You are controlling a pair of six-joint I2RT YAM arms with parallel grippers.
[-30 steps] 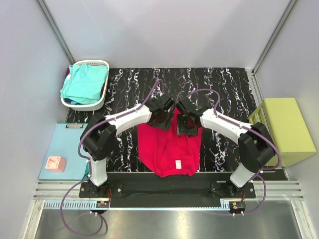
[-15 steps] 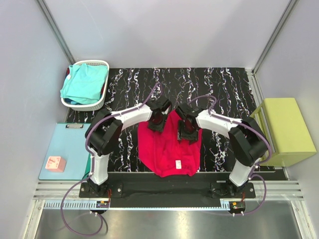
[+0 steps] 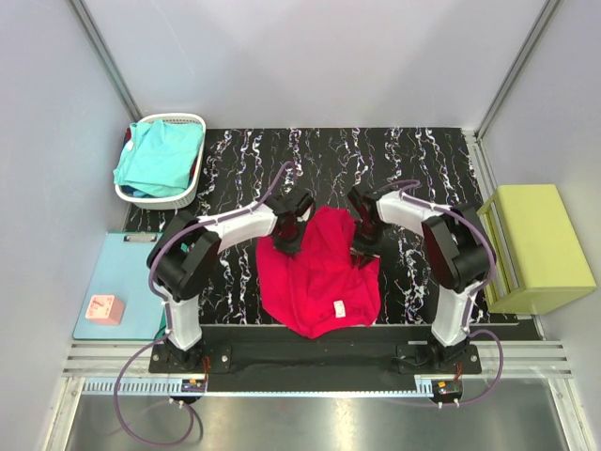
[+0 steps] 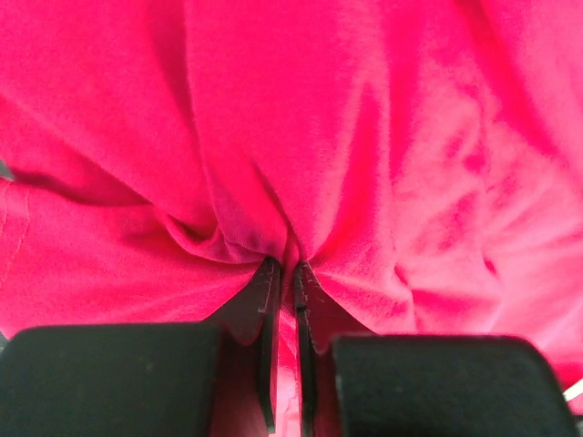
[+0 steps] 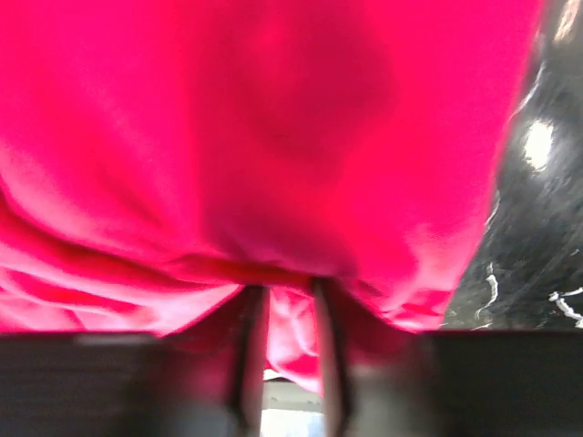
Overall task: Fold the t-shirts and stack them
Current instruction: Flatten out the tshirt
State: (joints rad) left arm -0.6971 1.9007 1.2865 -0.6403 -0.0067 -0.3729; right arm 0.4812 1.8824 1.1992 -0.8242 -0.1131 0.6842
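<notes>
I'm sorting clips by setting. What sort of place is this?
Probably a lab test cell, not a home: plain white panels in a metal frame enclose a black marbled table, and two robot arms, bolted to a rail, handle a red t-shirt.

Robot lab cell: plain grey panel walls (image 3: 310,56), aluminium framing (image 3: 106,56), left arm (image 3: 239,221) and right arm (image 3: 404,211) bolted to a base plate (image 3: 310,352) along the black marbled counter (image 3: 423,150).

The black marbled counter (image 3: 423,160) carries the red shirt (image 3: 319,282) near its front edge and a basket (image 3: 172,118) at its far-left corner.
</notes>
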